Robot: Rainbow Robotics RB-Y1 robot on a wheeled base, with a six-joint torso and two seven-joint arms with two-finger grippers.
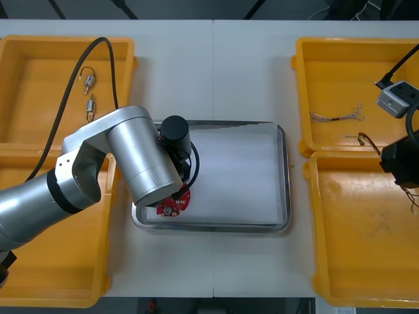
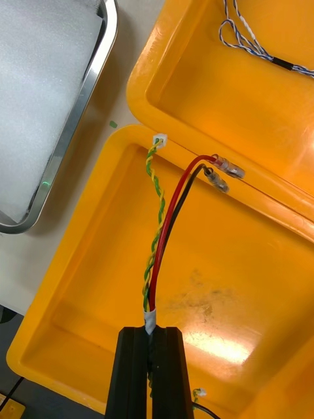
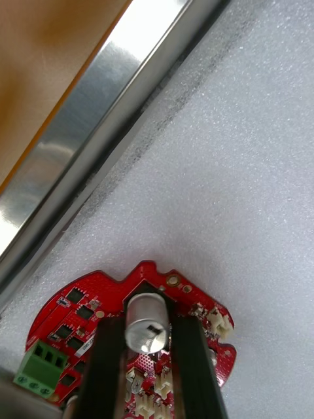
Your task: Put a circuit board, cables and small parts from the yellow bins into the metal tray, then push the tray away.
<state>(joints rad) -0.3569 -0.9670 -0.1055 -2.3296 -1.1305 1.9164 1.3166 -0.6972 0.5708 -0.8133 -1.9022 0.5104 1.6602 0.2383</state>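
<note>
My left gripper (image 1: 175, 196) is low over the near left corner of the metal tray (image 1: 284, 196), letting go of a round red circuit board (image 1: 173, 205). In the left wrist view its fingers (image 3: 108, 366) are opening on either side of the silver cylinder (image 3: 146, 322) standing on the board (image 3: 75, 308), just over the tray's white lining (image 3: 229, 163). My right gripper (image 2: 154, 337) hangs over the near right yellow bin (image 2: 216, 294), shut on a red and yellow cable (image 2: 160, 222). The cable's ends reach toward the bin's far rim. In the front view this gripper (image 1: 391, 160) is at the right edge.
Two small metal parts (image 1: 88, 80) lie in the far left bin (image 1: 39, 59). A twisted blue and white cable (image 1: 337, 117) rests in the far right bin (image 1: 327, 65), also in the right wrist view (image 2: 252, 44). The tray's rim (image 2: 72, 141) lies beside the right bins.
</note>
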